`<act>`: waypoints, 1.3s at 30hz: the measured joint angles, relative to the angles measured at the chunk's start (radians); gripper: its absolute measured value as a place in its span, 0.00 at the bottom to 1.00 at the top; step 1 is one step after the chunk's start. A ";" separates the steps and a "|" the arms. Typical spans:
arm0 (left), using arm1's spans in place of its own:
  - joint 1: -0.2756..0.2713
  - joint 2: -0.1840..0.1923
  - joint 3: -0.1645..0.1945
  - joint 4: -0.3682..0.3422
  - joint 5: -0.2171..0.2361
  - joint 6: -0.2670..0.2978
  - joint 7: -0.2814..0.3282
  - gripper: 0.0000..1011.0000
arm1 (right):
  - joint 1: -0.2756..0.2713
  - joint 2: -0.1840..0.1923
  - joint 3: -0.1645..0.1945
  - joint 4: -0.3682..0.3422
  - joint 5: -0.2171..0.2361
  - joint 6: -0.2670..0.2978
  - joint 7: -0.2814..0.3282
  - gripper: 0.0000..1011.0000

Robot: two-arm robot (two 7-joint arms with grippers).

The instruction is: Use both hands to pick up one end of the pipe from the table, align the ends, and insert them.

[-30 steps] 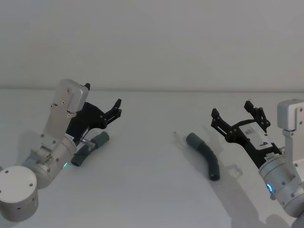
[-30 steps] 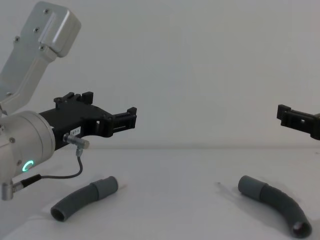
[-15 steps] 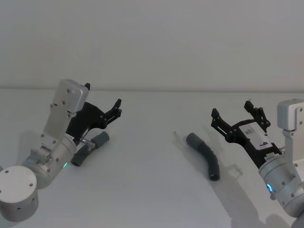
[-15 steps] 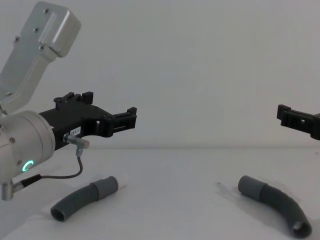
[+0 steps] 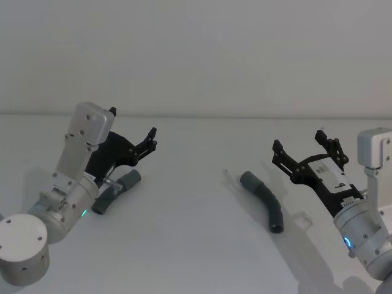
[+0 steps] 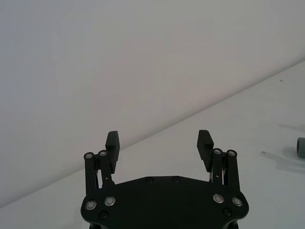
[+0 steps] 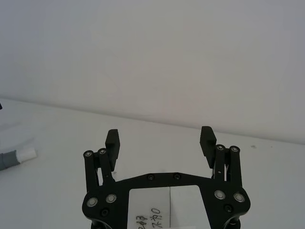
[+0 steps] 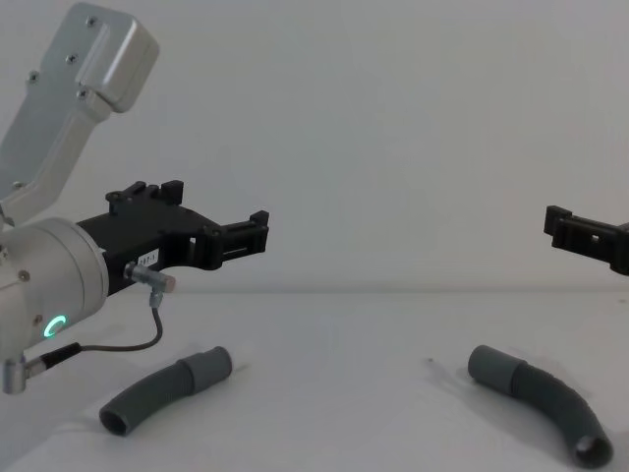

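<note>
The table [image 5: 196, 245] is white and flat. Two bent bits of dark grey pipe lie on it, well apart from each other. The left pipe piece [image 5: 115, 192] lies on the robot's left side. The right pipe piece [image 5: 266, 200] lies on the robot's right side. Each one has a smooth, lighter grey end. The left cuff [image 8: 208, 366] and the right cuff [image 8: 488, 365] both point in toward the middle of the table. The dark open ends point back toward the robot. In the right wrist view, far off, a grey cuff lies on the table with a white tip [image 7: 27, 154] on its end. The left gripper [image 5: 152, 138] hangs in the air above the left pipe piece and does not touch it. From the chest view there is a clear gap between them. Its two black fingers [image 6: 113, 143] are spread wide apart and hold nothing. A thin cable [image 8: 118, 344] loops down from its silver wrist. The right gripper [image 5: 298, 141] hangs in the air near the right pipe piece, on the side away from the middle, and does not touch it. Its black fingers [image 7: 113, 141] are spread wide too, with nothing between them. It has a white label [image 5: 335, 178] on top. Both grippers point forward, away from the robot.
</note>
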 joint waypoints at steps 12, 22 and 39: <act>0.000 0.000 0.000 0.000 0.000 0.000 0.000 0.99 | 0.000 0.000 0.000 0.000 0.000 0.000 0.000 0.99; 0.009 0.037 -0.023 -0.076 -0.010 0.101 -0.014 0.99 | 0.000 0.000 0.000 0.000 0.000 0.000 0.000 0.99; 0.019 0.181 -0.101 -0.243 -0.083 0.402 -0.122 0.99 | 0.000 0.000 0.000 0.000 0.000 0.000 0.000 0.99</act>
